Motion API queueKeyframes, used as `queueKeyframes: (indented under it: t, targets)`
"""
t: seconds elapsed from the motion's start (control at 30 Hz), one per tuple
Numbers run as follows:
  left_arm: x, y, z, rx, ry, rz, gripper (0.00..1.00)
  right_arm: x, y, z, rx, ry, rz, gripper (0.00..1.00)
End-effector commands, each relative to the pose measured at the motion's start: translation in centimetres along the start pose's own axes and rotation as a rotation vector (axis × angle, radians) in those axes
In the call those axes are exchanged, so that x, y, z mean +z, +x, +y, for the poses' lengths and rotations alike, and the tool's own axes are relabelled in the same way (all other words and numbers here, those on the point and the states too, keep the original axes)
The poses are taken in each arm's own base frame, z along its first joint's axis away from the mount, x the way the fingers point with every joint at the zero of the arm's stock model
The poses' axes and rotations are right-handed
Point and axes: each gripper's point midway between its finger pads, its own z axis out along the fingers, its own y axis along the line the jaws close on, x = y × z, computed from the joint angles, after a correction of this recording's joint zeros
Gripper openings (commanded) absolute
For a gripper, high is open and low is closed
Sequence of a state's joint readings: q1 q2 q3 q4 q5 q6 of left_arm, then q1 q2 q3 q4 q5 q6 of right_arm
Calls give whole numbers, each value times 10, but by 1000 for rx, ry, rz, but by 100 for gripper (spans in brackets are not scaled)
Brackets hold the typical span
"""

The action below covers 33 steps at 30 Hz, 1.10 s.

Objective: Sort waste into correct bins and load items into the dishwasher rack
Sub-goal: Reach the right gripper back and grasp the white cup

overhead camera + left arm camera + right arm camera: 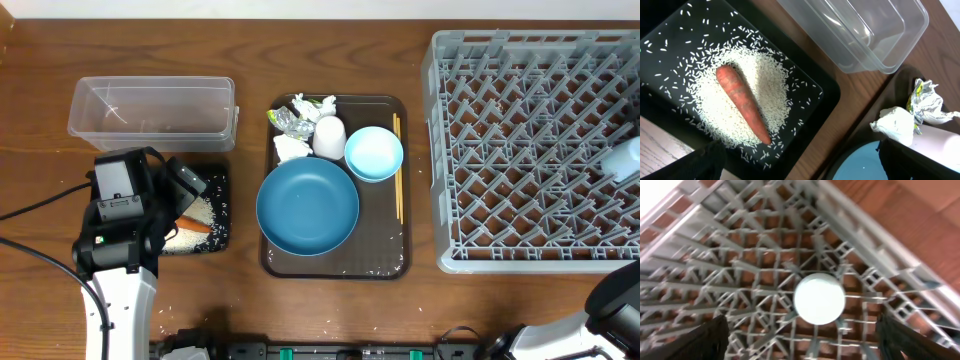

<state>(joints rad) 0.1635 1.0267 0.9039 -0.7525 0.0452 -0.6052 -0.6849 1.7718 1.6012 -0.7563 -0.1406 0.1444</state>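
At nine o'clock the left tool (802, 159), spread wide, hovers over the black tray (757, 25) that gathers rice (767, 85) and carrot (742, 102) as food waste; at three o'clock the right tool (801, 332), also spread, hangs above a cup (819, 299) steadied between the pegs of the rack (740, 255).

Wooden table (250, 40) under clear tub (150, 105), black tray (220, 228), brown serving tray (385, 242), grey rack (432, 150).

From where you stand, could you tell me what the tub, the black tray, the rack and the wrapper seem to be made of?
The tub looks like clear, glossy plastic: the table shows through its walls. The black tray is probably plastic, smooth and shiny with rounded corners. The rack seems matte grey plastic, a lattice of pegs. The wrapper is likely foil: silvery, creased, glinting.
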Motion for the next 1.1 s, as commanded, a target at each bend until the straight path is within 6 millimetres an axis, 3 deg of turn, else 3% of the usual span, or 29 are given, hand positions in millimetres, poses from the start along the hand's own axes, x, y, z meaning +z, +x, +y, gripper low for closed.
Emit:
queueKeyframes:
  t: [0.0, 0.03, 0.13, 0.23, 0.3, 0.4, 0.63, 0.8, 0.9, 1.07]
  targets:
    - [-4, -8, -1, 1, -3, -22, 100, -7, 9, 50, -27, -221, 35, 99]
    - [-4, -8, -1, 1, -3, -22, 99, -10, 12, 65, -32, -294, 48, 99]
    - [-4, -8, -1, 1, -3, -22, 99, -39, 34, 140, -64, -673, 143, 99]
    - [-4, -8, -1, 1, -3, -22, 100, -64, 59, 197, -129, -883, 223, 99]
    - [-4, -8, -1, 1, -3, -22, 100, -70, 84, 233, -209, -912, 268, 99]
    - [-4, -8, -1, 1, -3, -22, 100, -65, 125, 272, -345, -818, 304, 99]
    - [-4, -8, -1, 1, -3, -22, 100, -61, 230, 346, -719, -491, 235, 99]
    - [-4, -8, -1, 1, -3, -22, 100, -67, 297, 393, -847, -446, 163, 99]
    - [-4, -8, -1, 1, -3, -22, 100, -64, 330, 416, -913, -450, 118, 99]
    - [-4, -8, -1, 1, -3, -22, 100, -49, 364, 433, -923, -435, 94, 99]
